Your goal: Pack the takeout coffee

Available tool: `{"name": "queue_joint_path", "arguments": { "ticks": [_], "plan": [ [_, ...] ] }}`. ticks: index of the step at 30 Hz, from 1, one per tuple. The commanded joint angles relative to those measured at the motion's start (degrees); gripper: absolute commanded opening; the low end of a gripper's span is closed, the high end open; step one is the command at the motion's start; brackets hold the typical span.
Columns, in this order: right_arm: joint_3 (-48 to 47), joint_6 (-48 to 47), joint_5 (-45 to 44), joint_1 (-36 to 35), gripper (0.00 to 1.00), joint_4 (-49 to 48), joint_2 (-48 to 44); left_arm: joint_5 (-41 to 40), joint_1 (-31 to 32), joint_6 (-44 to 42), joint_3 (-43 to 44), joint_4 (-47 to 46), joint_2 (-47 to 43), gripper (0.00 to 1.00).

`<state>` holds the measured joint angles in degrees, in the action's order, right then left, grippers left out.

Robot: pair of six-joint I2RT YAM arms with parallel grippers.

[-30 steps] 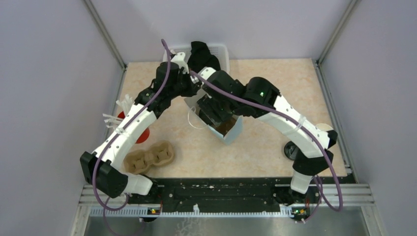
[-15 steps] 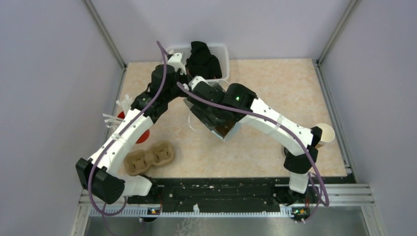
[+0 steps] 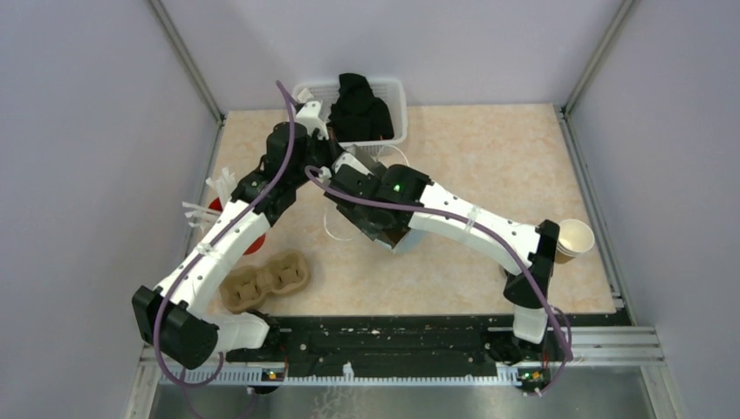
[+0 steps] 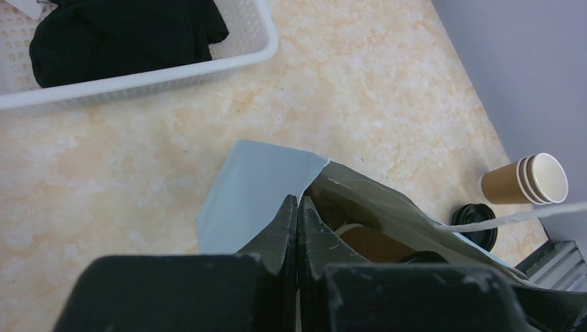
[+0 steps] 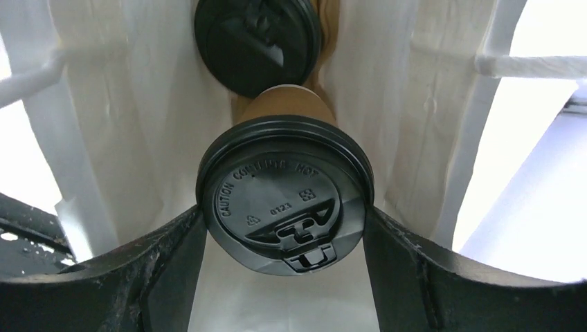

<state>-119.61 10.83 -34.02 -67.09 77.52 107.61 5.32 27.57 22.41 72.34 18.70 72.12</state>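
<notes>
At the left edge of the desk [image 3: 489, 148], the red straw cup [image 3: 254, 243] sits half hidden under the left arm, with the moulded cup carrier [image 3: 264, 281] just nearer the bases. The left gripper [image 4: 297, 205] has its jaws pressed flat together on the rim of the pale blue paper bag [image 4: 253, 187], which leans at mid-desk; only its own wrist view shows that pinch.

The right wrist view sees inside the bag. There the right gripper [image 5: 284, 216] holds the takeout coffee [image 5: 284, 197], jaws spread wide against the lid's sides, with the white bag walls close on both flanks. The lid faces the camera, and the cup's long axis runs down the bag toward a second lidded cup [image 5: 257, 41] deeper in.

Bare desk lies right of the bag. A stack of kraft cups [image 3: 573, 237] and a loose black lid [image 4: 476, 225] sit by the right edge.
</notes>
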Motion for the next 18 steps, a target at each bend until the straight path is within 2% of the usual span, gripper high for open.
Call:
{"name": "queue_joint_path", "arguments": {
  "ticks": [1,9,18],
  "plan": [
    [4.6,-2.2,-0.8,-0.4,0.57,-6.5,-4.5,2.2,0.3,-0.3,-0.2,-5.4,-2.9,0.00],
    [10.2,-3.4,2.1,0.5,0.57,-12.9,-9.8,2.2,0.3,-1.3,-0.2,-5.8,-3.4,0.00],
    [8.4,-2.3,3.8,1.8,0.57,-9.5,-10.3,2.1,0.3,-1.5,-1.0,-5.5,-3.9,0.00]
  ]
}}
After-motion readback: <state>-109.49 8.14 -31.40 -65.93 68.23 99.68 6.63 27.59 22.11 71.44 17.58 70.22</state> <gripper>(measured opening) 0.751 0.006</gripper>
